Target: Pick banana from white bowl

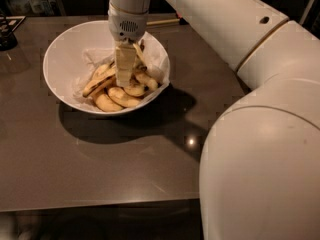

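The white bowl [65, 64] stands on the dark table at upper left, lined with crinkled white paper. Several yellow, brown-spotted bananas [120, 97] lie heaped in its lower right part. My gripper [125, 80] hangs straight down into the bowl from the white arm, its pale fingers down among the bananas, touching the top of the heap. The fingertips hide part of the bananas behind them.
The dark brown table [100, 169] runs to a front edge near the bottom. My bulky white arm [260, 134] fills the right side. A dark object [7, 36] sits at the far left edge, and a thin stick-like item [162, 21] lies behind the bowl.
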Available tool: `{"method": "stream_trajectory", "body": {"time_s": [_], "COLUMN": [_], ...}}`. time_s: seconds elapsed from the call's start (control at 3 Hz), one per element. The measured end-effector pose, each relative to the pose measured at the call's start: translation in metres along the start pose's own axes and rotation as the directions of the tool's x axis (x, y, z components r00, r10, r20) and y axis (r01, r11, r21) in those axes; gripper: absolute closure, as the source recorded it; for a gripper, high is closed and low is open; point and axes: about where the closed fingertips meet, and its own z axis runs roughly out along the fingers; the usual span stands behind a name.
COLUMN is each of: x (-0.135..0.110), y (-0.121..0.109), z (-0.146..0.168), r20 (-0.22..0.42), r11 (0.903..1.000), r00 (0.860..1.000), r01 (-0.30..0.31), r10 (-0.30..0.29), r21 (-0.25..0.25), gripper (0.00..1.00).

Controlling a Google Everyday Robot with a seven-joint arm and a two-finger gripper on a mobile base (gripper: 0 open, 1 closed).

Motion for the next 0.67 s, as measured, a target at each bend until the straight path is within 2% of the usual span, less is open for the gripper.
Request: {"method": "stream_trajectory", "body": {"time_s": [0.67], "x": [0.004], "y": [0.003], "z": [0.028], "r20": [-0.007], "r11": [0.997], "r00": [0.999], "r01": [-0.044], "r10": [0.044], "r21": [-0.064], "gripper": [0.26]}}
